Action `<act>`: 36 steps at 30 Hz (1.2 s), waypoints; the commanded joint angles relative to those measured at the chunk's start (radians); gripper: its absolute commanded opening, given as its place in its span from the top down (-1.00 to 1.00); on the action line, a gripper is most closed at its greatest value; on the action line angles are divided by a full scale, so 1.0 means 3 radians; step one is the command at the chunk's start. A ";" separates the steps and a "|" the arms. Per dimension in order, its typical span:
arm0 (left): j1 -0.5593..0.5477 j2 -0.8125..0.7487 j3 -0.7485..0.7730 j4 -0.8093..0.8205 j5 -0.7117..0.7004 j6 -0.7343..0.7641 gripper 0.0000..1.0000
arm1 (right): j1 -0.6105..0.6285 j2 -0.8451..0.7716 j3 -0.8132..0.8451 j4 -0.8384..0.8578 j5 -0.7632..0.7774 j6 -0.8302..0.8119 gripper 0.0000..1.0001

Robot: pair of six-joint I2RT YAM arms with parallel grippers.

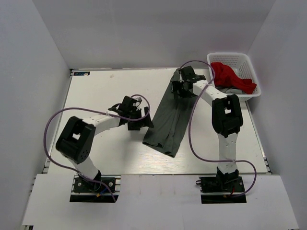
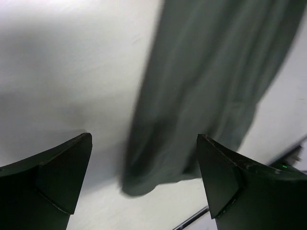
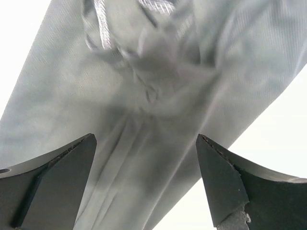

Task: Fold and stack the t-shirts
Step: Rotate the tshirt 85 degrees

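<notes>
The dark olive-grey t-shirt point(image 1: 170, 120) lies on the white table as a long narrow strip, running from the far middle towards the near middle. My left gripper point(image 1: 144, 123) is open at the strip's left edge near its near end. In the left wrist view the shirt point(image 2: 211, 81) lies ahead of the open left gripper point(image 2: 144, 138). My right gripper point(image 1: 176, 89) is open over the strip's far end. In the right wrist view the wrinkled cloth point(image 3: 144, 96) fills the space under the open right gripper point(image 3: 146, 139). The red t-shirt point(image 1: 232, 76) lies bunched in the basket.
The white lattice basket point(image 1: 225, 55) stands at the table's far right corner, with some grey cloth point(image 1: 236, 90) under the red shirt. White walls close in the table point(image 1: 105, 86) on three sides. Purple cables loop from both arms.
</notes>
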 commanded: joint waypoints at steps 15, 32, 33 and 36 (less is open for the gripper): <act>-0.0514 0.0931 0.0894 0.0397 0.0390 0.0051 -1.00 | -0.0343 0.0280 0.0261 0.0411 -0.0571 0.0345 -0.81; -0.1010 0.0742 0.0577 -0.0057 0.0278 -0.0189 -1.00 | -0.0036 0.0834 0.0793 0.0345 -0.1273 0.0089 -0.81; -0.1011 0.0666 0.0577 -0.0058 0.0237 -0.0189 -1.00 | -0.0016 0.0803 0.0808 0.0319 -0.1252 0.0054 -0.81; -0.1041 0.0553 0.0577 -0.0129 0.0053 -0.0159 -1.00 | 0.0025 0.0620 0.0813 0.0222 -0.1018 0.0043 -0.81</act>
